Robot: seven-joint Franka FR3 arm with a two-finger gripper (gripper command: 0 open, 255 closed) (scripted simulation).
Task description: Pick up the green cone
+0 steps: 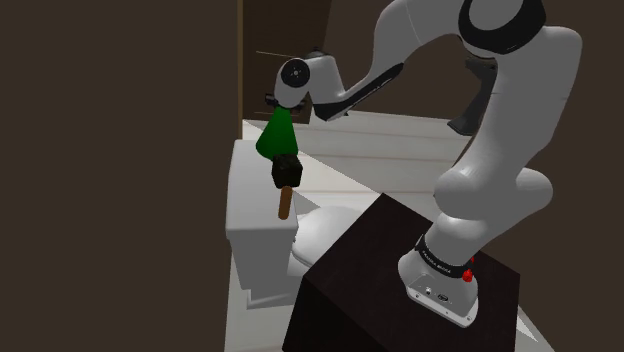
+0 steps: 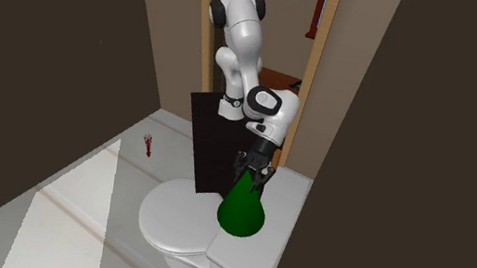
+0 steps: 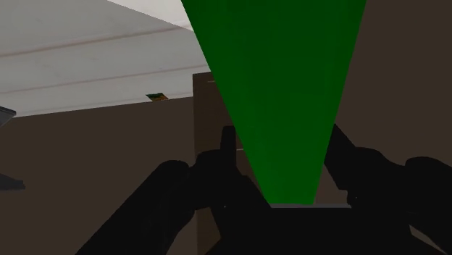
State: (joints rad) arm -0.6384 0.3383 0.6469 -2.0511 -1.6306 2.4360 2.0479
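The green cone (image 2: pixel 241 208) hangs wide end down over the edge of a white toilet tank lid (image 2: pixel 259 252), apparently clear of it. My black gripper (image 2: pixel 252 175) is shut on its narrow top from above. In the shoulder view the cone (image 1: pixel 275 135) sits under the gripper (image 1: pixel 280 107), above the far end of the tank lid (image 1: pixel 250 190). In the wrist view both fingers (image 3: pixel 228 148) press against the cone (image 3: pixel 279 72), which widens away from the gripper (image 3: pixel 286 156).
A black block on a brown stick (image 1: pixel 286 185) stands just below the cone, seemingly on the tank lid. The white toilet lid (image 2: pixel 171 214) lies beside the dark stand (image 1: pixel 380 280). Dark walls close in on both sides, with a wooden door frame (image 2: pixel 314 72) behind.
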